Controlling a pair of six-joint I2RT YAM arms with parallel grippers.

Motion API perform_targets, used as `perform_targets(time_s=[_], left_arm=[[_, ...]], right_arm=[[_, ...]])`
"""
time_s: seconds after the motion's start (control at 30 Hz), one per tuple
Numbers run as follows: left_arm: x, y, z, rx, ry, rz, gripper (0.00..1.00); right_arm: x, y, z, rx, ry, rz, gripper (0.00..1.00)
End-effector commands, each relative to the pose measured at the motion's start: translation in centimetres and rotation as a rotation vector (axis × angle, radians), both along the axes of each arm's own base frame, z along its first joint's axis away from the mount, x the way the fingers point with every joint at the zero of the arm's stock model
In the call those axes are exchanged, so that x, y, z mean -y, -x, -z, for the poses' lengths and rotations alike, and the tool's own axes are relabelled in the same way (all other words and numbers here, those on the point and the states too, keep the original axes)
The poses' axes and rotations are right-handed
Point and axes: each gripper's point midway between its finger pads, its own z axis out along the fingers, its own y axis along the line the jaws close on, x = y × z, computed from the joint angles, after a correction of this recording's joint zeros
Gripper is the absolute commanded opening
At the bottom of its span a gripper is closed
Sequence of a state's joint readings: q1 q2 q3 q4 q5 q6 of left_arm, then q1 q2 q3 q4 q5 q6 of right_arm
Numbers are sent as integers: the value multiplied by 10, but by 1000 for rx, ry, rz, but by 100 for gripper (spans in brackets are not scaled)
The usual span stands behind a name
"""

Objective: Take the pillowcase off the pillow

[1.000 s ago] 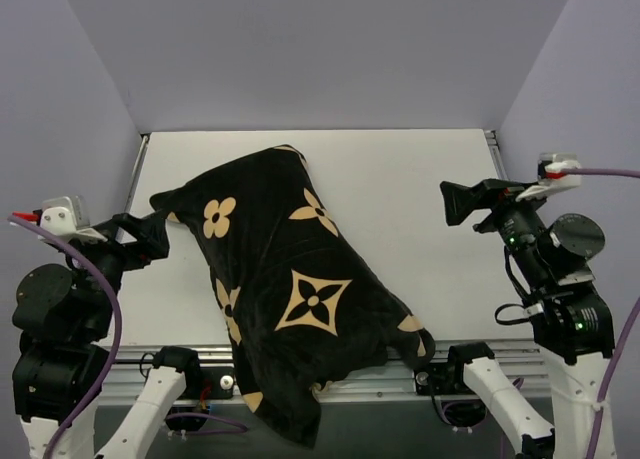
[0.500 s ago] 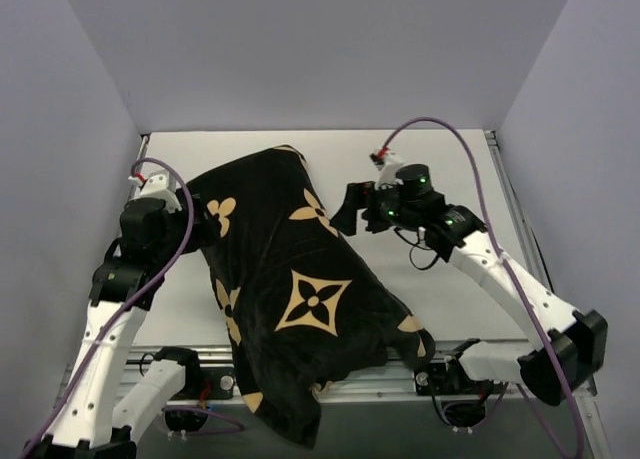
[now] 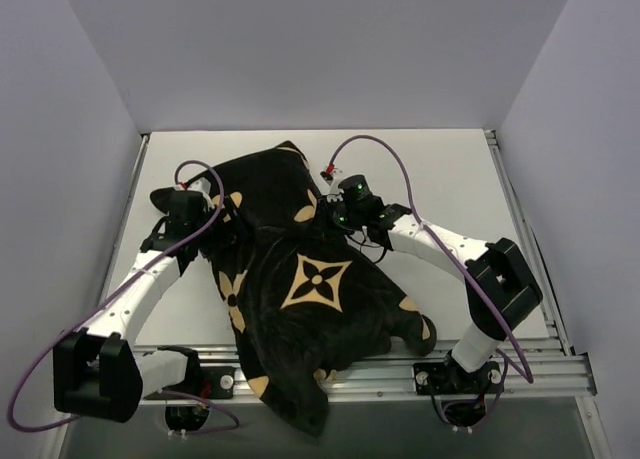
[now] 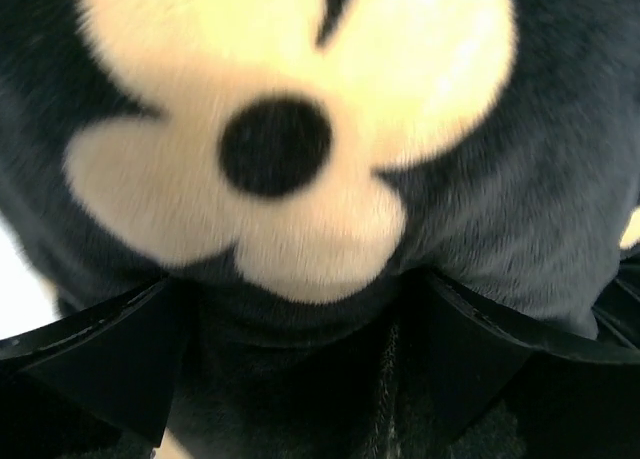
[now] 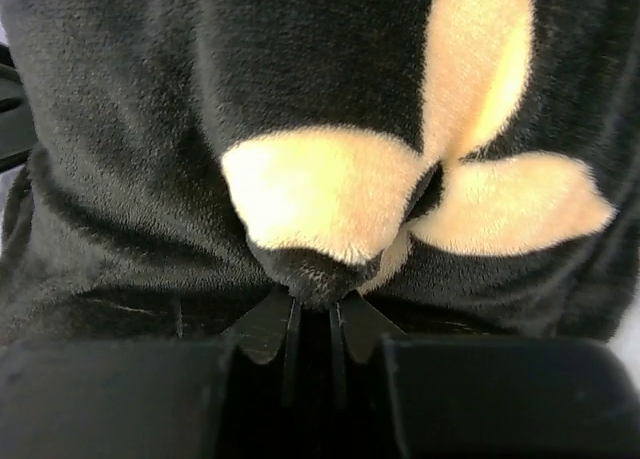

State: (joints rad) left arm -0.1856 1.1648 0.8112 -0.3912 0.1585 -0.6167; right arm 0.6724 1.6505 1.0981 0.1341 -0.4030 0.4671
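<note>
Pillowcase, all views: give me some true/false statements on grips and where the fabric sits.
1. The right gripper is pinched on a fold of the pillowcase. True.
2. The left gripper is closed tight, with its fingers together. False: in the left wrist view its fingers stand well apart, with the fabric bulging between them.
3. Part of the pillowcase hangs over the near edge of the table. True.
4. The pillow lies bare on the table beside the cover. False: no white pillow shows in any view, only black patterned fabric.
5. Both arms are folded back, clear of the fabric. False: both reach onto the pillowcase at its far end.
</note>
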Motion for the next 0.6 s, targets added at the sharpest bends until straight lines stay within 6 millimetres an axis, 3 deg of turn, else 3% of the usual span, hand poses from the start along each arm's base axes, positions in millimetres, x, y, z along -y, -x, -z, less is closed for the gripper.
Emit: perform_targets(time_s=[0.0,0.07,0.1,0.13,0.17,0.2,0.23,0.27,0.3,0.33,0.37,0.47,0.53,0.57], left_arm=[[39,-49,-27,111,160,44,94],[55,-65,-21,74,220,65,94],[69,-73,-36,97,252,92,94],[82,-79,-45,114,294,111,94],[90,-86,-44,114,302,118,94],[108,-92,-63,157,317,151,95],[115,-98,-67,172,314,146,94],[123,-102,-64,162,314,148,94],[133,-110,-75,200,335,157,94],[147,-112,-90,215,382,168,95],[157,-113,-90,210,412,185,95],[170,-109,-101,233,465,189,95],[160,-100,-83,198,442,153,95],[148,-98,-92,239,423,106,95]], right_arm=[[12,-35,-5,88,60,94,0],[33,-60,-19,160,113,138,0],[44,-65,-23,169,161,155,0],[49,-81,-53,241,170,183,0],[65,-94,-70,298,227,242,0],[77,-99,-81,335,295,244,0],[79,-112,-121,415,283,276,0],[89,-120,-140,460,314,323,0],[95,-122,-156,495,340,320,0],[95,-127,-191,559,313,334,0],[94,-125,-208,597,304,325,0],[77,-114,-235,666,277,259,0],[61,-99,-222,630,281,185,0],[56,-90,-206,603,297,150,0]])
